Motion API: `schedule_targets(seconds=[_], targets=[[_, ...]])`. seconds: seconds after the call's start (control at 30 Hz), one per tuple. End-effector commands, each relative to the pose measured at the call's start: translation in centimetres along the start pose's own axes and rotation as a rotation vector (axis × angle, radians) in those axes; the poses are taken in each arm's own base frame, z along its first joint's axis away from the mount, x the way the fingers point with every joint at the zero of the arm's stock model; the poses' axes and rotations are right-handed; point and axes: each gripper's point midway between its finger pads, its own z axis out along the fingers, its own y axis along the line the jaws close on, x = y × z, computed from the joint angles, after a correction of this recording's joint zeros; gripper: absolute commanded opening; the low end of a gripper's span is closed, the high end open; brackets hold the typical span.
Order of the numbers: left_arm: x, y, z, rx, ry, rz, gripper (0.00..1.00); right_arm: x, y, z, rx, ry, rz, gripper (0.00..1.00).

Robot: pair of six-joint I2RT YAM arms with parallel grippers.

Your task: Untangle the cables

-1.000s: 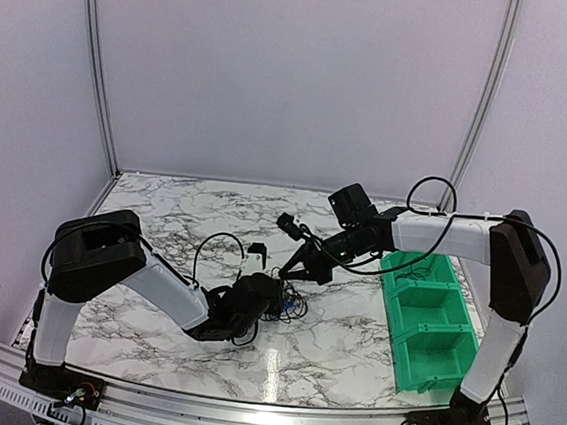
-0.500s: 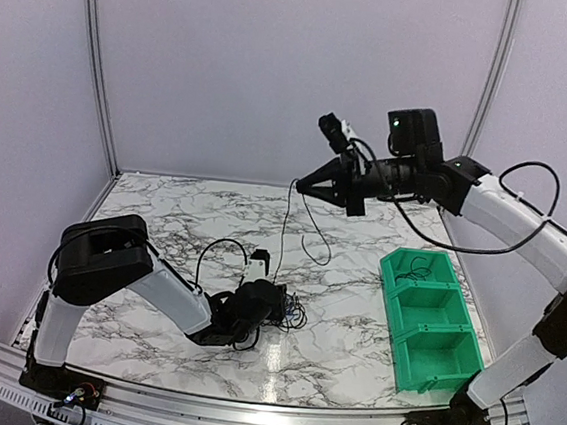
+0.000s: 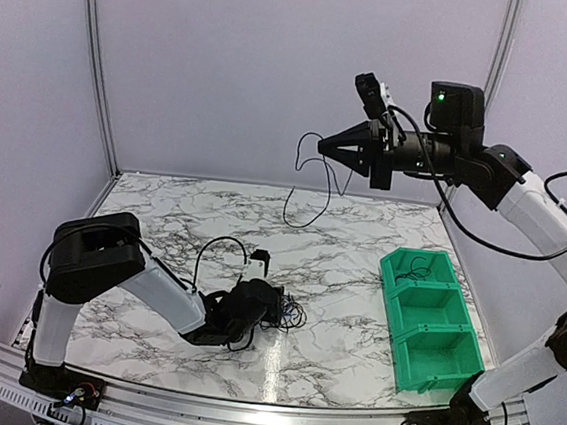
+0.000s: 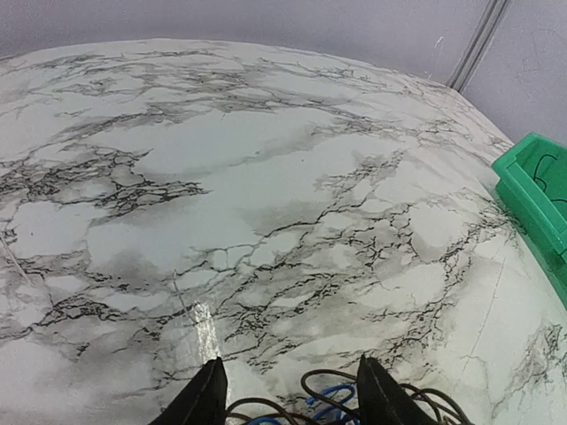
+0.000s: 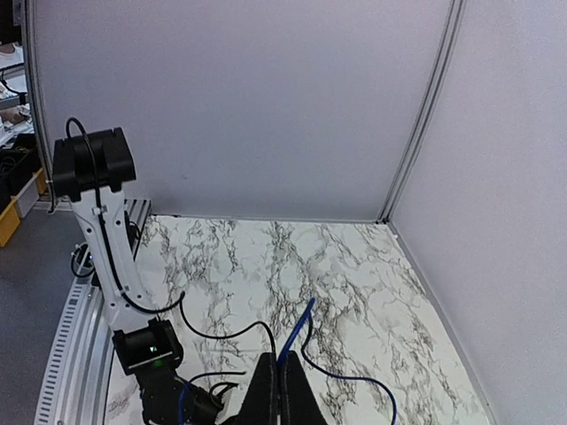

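Cable dangling from clenched right fingers; tangle between half-spread left fingers.

High above the white marble-patterned table, the right gripper's black fingers pinch shut on a thin blue cable that loops away rightward; the left arm reaches in low to the tangle near the table's front middle.

I see a white marble-patterned table with grey veining. On its right side sits a green plastic bin with three compartments. Plain lavender walls enclose the workspace behind.
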Motion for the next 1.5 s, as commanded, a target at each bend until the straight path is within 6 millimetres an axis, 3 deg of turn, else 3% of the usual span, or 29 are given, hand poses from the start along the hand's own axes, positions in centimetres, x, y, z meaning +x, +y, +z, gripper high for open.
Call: schedule_targets(seconds=[0.0,0.17,0.4,0.53,0.7,0.8,0.97,1.2,1.37,1.47], targets=[[-3.6,-1.5,-2.3,0.067,-0.025,0.082,0.55,2.5,-1.1,-0.7,0.084,0.065,-0.008,0.0],[-9.5,-4.2,-5.9,0.19,-0.085,0.16,0.65,4.6,-2.7,-2.6,0.151,0.095,0.016,0.0],[-15.1,-4.4,-9.9,0.177,-0.081,0.3,0.74,8.5,-4.5,-6.0,0.263,0.182,0.051,0.0],[-18.1,-4.3,-11.2,0.143,-0.055,0.391,0.8,11.2,-5.3,-8.2,0.342,0.24,0.072,0.0],[-21.9,-3.6,-10.9,0.108,-0.042,0.453,0.82,14.9,-7.4,-12.2,0.454,0.29,0.147,0.0],[-22.9,-1.2,-10.0,0.087,-0.053,0.387,0.83,16.4,-9.0,-14.8,0.53,0.305,0.195,0.0],[-22.5,4.8,-9.2,0.023,-0.031,0.187,0.83,18.9,-11.6,-18.4,0.627,0.337,0.276,0.0],[-24.3,4.9,-11.1,0.046,-0.098,0.167,0.82,25.1,-12.9,-21.9,0.703,0.406,0.409,0.0],[-24.9,5.3,-11.6,0.031,-0.118,0.163,0.82,28.5,-12.9,-22.4,0.702,0.444,0.485,0.0],[-24.9,5.3,-11.6,0.029,-0.119,0.163,0.82,29.4,-12.8,-22.3,0.693,0.45,0.51,0.0]])
